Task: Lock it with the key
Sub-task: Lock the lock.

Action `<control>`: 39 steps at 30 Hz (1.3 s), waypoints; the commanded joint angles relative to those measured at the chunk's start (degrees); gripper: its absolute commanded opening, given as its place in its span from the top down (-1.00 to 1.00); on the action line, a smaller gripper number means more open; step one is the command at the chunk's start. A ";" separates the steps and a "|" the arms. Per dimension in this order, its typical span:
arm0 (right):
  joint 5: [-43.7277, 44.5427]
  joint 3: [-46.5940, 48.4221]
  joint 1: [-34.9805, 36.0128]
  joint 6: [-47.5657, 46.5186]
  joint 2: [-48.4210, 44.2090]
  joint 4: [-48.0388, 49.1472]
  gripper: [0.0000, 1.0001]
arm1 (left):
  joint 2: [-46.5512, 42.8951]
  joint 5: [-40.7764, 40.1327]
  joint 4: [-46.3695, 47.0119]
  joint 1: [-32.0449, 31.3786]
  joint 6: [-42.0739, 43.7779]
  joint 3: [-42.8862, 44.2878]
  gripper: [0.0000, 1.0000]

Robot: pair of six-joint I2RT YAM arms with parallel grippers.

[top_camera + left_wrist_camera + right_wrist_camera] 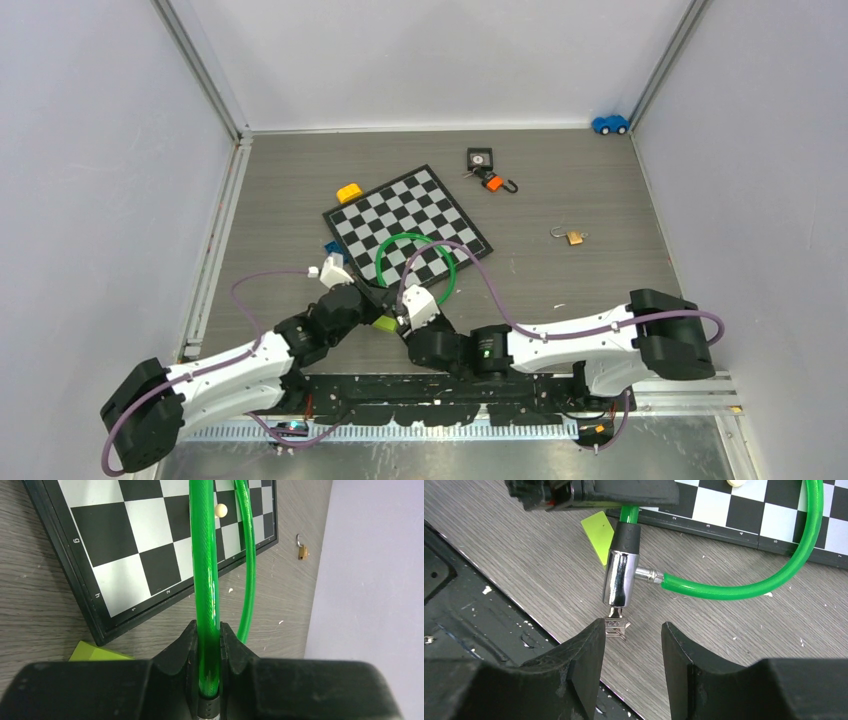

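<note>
Top view. The chessboard (400, 215) lies askew at mid-bench (600, 290). A green cable (404, 237) loops over the board's near corner. Both arms reach in from the near edge and meet just short of that corner. The left gripper (372, 298) sits at the loop's near end and the right gripper (408, 318) is just beside it. From here we cannot tell how either gripper's jaws stand. A lime wedge (385, 322) shows between the two. A small padlock (573, 237) lies well apart toward the right edge, and a blue car (609, 124) is in the far right corner.

Left wrist. The left gripper is clamped tight on the cable, fingers (182, 645) pressed to both sides of it. The cable runs straight away over the board. The other leg of the loop comes back alongside it.

Right wrist. The chrome lock body (620, 577) stands raised off the bench below the left gripper. The cable's free end is plugged into its side. The key (617, 628) sits in the body's near end. The right gripper is open about halfway and holds nothing. One finger (584, 650) is just beside the key head; we cannot tell whether it touches. The other finger stands clear.
</note>
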 commanded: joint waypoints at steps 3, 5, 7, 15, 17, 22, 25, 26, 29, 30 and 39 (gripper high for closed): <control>3.08 3.84 0.73 1.92 3.08 -1.84 0.00 | -1.80 -1.67 -5.22 -0.22 2.02 5.11 1.00; 2.97 4.37 0.74 1.92 3.82 -1.80 -0.01 | -1.39 -1.52 -5.35 -0.21 2.08 5.48 1.00; 2.93 5.13 0.84 1.80 4.51 -1.93 -0.02 | -0.72 -1.13 -5.29 -0.21 2.14 5.83 1.00; 2.53 6.30 1.30 2.11 5.48 -1.79 -0.15 | 0.57 -0.52 -5.05 -0.30 2.17 6.23 1.00; 2.86 6.21 1.30 2.40 5.90 -1.95 -0.14 | 0.37 -0.52 -5.02 -0.30 2.24 6.26 1.00; 4.24 7.50 1.30 3.28 8.61 -3.96 -0.03 | 0.31 -0.44 -4.99 -0.30 2.21 6.34 1.00; 5.65 8.86 1.31 3.86 10.21 -6.13 -0.02 | 0.23 -0.37 -4.89 -0.30 2.25 6.34 1.00; 5.99 9.23 1.36 3.98 10.58 -6.74 -0.02 | 0.23 -0.35 -4.85 -0.30 2.26 6.27 1.00; 6.87 9.92 1.30 4.26 11.31 -7.81 0.05 | 0.27 -0.35 -4.59 -0.30 2.26 6.26 1.00; 7.02 10.04 1.32 4.32 11.34 -8.00 0.12 | 0.24 -0.36 -4.52 -0.30 2.23 6.26 1.00; 6.04 6.04 1.37 4.59 7.25 -3.55 0.65 | 0.90 0.12 -2.61 -0.30 2.47 5.91 1.00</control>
